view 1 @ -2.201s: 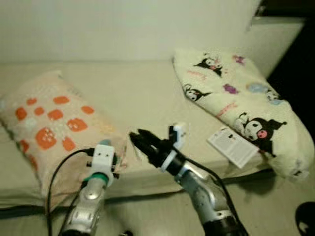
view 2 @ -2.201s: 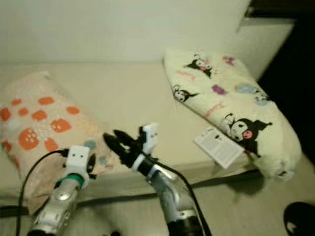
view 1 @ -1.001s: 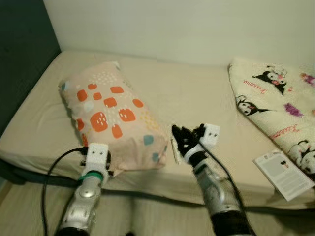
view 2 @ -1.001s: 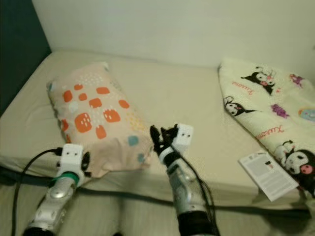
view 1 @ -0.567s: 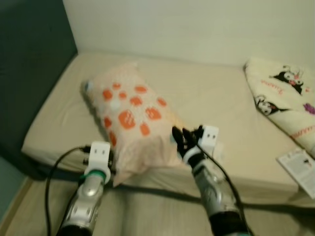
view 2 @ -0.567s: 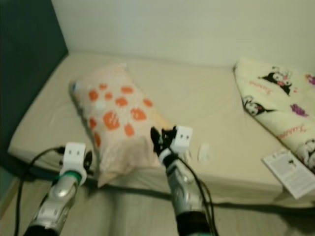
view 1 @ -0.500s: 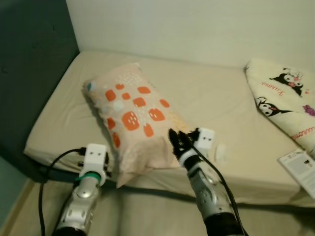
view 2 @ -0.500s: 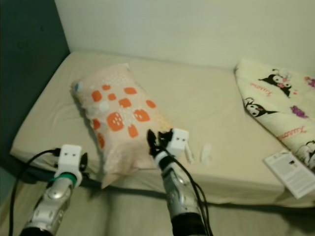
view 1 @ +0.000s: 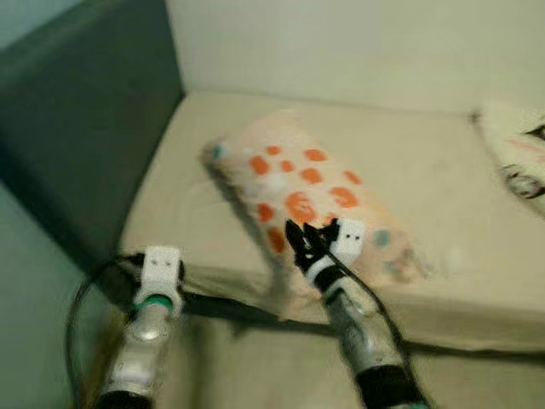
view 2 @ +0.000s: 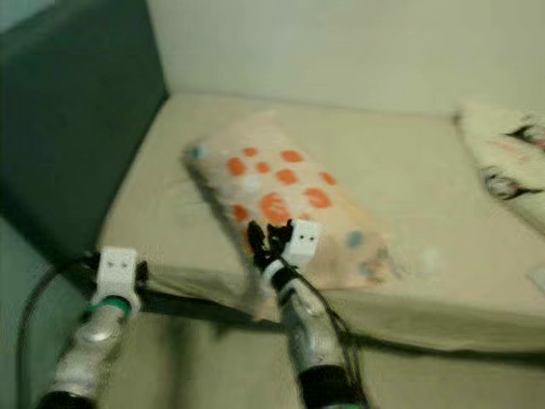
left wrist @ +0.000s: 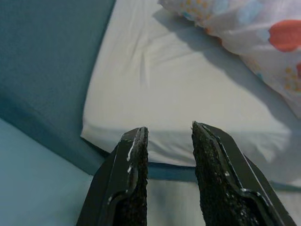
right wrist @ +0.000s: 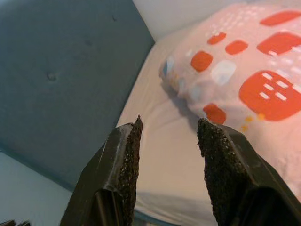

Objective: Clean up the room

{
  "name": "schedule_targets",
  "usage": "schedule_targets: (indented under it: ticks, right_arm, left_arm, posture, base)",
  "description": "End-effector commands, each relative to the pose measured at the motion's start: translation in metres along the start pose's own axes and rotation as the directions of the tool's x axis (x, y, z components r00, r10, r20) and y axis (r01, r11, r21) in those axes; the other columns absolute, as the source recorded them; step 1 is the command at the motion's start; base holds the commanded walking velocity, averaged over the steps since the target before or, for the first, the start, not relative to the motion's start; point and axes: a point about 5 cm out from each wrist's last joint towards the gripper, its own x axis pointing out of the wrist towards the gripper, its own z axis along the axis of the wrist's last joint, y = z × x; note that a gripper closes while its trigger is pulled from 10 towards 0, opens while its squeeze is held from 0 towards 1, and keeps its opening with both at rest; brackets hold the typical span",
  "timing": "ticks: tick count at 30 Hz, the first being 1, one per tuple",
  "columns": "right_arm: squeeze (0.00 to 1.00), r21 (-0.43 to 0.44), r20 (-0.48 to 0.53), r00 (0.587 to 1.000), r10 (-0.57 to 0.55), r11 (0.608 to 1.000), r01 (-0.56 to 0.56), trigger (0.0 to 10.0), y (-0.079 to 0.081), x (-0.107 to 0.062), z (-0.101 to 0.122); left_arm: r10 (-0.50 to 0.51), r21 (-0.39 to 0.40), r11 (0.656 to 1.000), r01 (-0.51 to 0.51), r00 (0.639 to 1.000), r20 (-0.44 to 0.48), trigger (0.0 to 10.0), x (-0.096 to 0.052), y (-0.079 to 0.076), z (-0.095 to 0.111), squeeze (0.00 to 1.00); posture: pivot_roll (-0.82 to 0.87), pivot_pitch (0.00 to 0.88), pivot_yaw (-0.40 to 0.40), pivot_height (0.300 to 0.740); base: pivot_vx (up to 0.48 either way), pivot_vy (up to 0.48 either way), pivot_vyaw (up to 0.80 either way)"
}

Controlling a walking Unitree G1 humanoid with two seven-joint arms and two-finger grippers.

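Note:
A pink pillow (view 1: 317, 189) with orange squares lies slanted on the beige bed (view 1: 426, 153). My right gripper (view 1: 300, 239) hovers at the pillow's near side by the bed's front edge. In the right wrist view its fingers (right wrist: 124, 155) stand open, with the pillow (right wrist: 254, 89) just beyond them and nothing between them. My left arm (view 1: 146, 319) is raised low at the bed's near left corner. The left gripper (left wrist: 168, 129) is open and empty over the mattress edge, apart from the pillow (left wrist: 263, 37).
A dark teal headboard (view 1: 85, 128) rises along the bed's left end. A cream pillow with cartoon prints (view 1: 518, 153) sits at the far right. A small pale item (view 1: 453, 256), blurred, lies near the bed's front edge. Floor (view 1: 255, 366) runs below the mattress.
The whole view has swung left: the headboard fills more of the left side and the cartoon pillow has slid to the right edge. Both grippers have moved but stay raised and open.

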Motion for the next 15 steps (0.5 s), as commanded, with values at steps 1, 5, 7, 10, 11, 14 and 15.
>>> schedule_targets:
  ticks: [1,5,7,10,11,14,15]
  right_arm:
    - [0.00,-0.004,0.005,1.000,-0.004,1.000,0.004,10.0,0.0001,-0.0010,-0.0015]
    - [0.00,-0.004,0.006,1.000,-0.002,1.000,0.002,10.0,0.0008,-0.0011,-0.0019]
    - [0.00,-0.004,0.006,1.000,-0.001,1.000,0.001,10.0,0.0010,-0.0010,-0.0020]
    - [0.00,-0.003,0.006,1.000,0.001,1.000,-0.001,10.0,0.0013,-0.0007,-0.0020]
    - [0.00,-0.003,0.006,1.000,0.001,1.000,-0.001,10.0,0.0011,0.0000,-0.0018]
    - [0.00,-0.003,0.006,1.000,0.002,1.000,-0.002,10.0,0.0012,0.0001,-0.0017]
    - [0.00,-0.004,0.006,1.000,0.002,1.000,-0.002,10.0,0.0011,0.0002,-0.0017]
  left_arm:
    - [-0.016,0.026,1.000,0.016,1.000,0.008,10.0,-0.0009,-0.0002,-0.0024,0.00]
    - [-0.027,0.042,0.999,0.027,0.999,0.022,10.0,-0.0007,-0.0018,0.0000,0.00]
    - [-0.028,0.042,0.999,0.027,0.999,0.023,10.0,-0.0004,-0.0022,0.0007,0.00]
    - [-0.029,0.043,0.999,0.028,0.999,0.024,10.0,0.0003,-0.0025,0.0012,0.00]
    - [-0.029,0.042,0.999,0.028,0.999,0.022,10.0,0.0010,-0.0025,0.0011,0.00]
    - [-0.028,0.041,0.999,0.027,0.999,0.017,10.0,0.0012,-0.0024,0.0006,0.00]
    - [-0.028,0.039,0.999,0.027,1.000,0.012,10.0,0.0014,-0.0026,0.0002,0.00]
  posture:
    - [0.05,0.014,0.019,0.740]
    - [0.04,0.015,0.022,0.740]
    - [0.04,0.014,0.022,0.740]
    - [0.04,0.011,0.023,0.740]
    - [0.04,0.010,0.023,0.740]
    - [0.04,0.010,0.023,0.740]
    - [0.04,0.008,0.022,0.740]
  base:
    - [0.000,0.000,0.00]
    - [0.193,-0.206,0.00]
    - [0.000,-0.422,0.00]
    - [0.000,-0.428,0.00]
    - [0.000,-0.428,0.00]
    - [0.165,-0.411,0.00]
    - [0.000,0.000,0.00]
